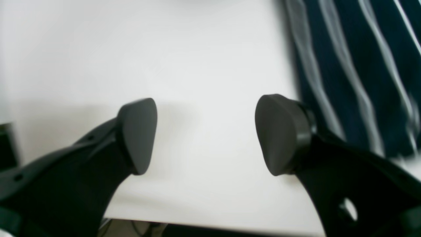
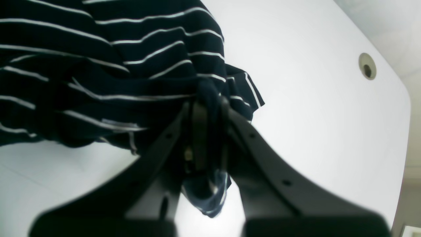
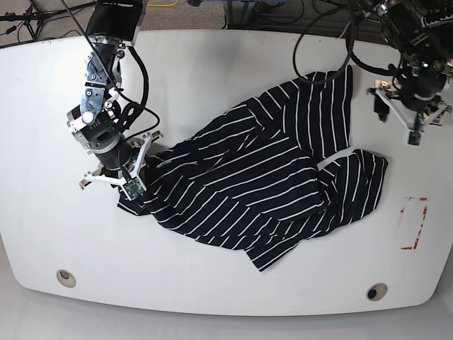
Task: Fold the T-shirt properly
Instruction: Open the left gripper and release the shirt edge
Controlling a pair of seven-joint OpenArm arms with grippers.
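The T-shirt (image 3: 262, 184), dark navy with thin white stripes, lies crumpled and spread across the middle of the white table (image 3: 226, 71). My right gripper (image 3: 134, 180) is at its left corner. In the right wrist view that gripper (image 2: 210, 108) is shut on a bunched fold of the T-shirt (image 2: 115, 65), and fabric hangs out below the fingers. My left gripper (image 3: 398, 120) hovers over bare table beyond the shirt's upper right part. It stands open (image 1: 210, 138) with nothing between its pads, and the T-shirt (image 1: 355, 65) lies just beside it.
A red rectangular mark (image 3: 412, 223) sits on the table at the right. Round cable holes (image 3: 66, 278) (image 3: 376, 291) lie near the front edge, and one of them shows in the right wrist view. Cables run along the far edge.
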